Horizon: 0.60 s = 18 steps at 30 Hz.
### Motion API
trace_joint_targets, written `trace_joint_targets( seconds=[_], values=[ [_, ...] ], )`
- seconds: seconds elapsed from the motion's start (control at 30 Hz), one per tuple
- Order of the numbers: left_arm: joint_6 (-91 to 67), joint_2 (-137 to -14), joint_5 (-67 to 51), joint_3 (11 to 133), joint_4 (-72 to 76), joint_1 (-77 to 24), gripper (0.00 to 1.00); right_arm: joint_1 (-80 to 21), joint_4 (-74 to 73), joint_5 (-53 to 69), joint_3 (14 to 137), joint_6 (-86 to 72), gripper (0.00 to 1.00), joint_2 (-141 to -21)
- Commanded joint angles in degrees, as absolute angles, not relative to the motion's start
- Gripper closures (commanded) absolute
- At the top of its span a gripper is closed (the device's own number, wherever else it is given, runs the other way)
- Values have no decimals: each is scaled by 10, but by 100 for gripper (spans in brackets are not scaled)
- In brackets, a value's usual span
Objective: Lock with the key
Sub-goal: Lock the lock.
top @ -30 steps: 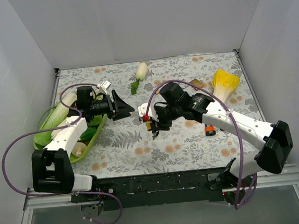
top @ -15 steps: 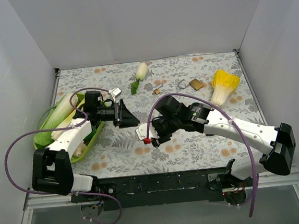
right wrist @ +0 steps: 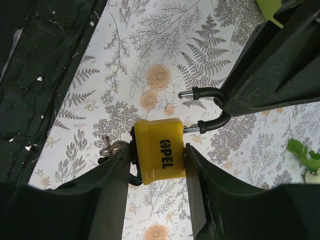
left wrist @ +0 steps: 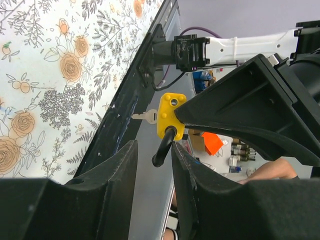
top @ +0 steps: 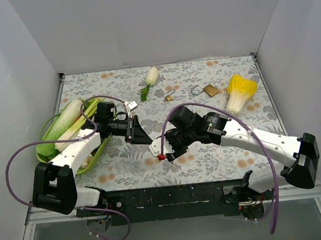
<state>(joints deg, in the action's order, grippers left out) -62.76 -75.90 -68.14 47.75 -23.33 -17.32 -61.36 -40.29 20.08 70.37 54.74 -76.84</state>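
1. Mid-table from above: left claw (top: 146,139) and right claw (top: 166,152) meet tip to tip.
2. Left wrist: yellow padlock (left wrist: 171,116) off the table, key (left wrist: 145,116) in its base, shackle (left wrist: 162,145) between left claw's fingers (left wrist: 100,185); clamped or loose, can't tell.
3. Right wrist: right claw clamps padlock body above floral cloth (right wrist: 150,75).
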Motion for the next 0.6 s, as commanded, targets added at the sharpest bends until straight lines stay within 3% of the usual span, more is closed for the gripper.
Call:
trace_joint_targets(
  seconds=[0.0,0.37,0.57],
  values=[
    [-595,-738,-688,490,-259,-187,68,-626,-389,196,699,592,99,-739],
    [-578,-742,-709,494,-261,-207,74,-629,-395,205,696,596,99,-733],
    [-556,-730,-712,493,-261,-220,88,-630,-398,214,695,596,99,-732]
  ],
)
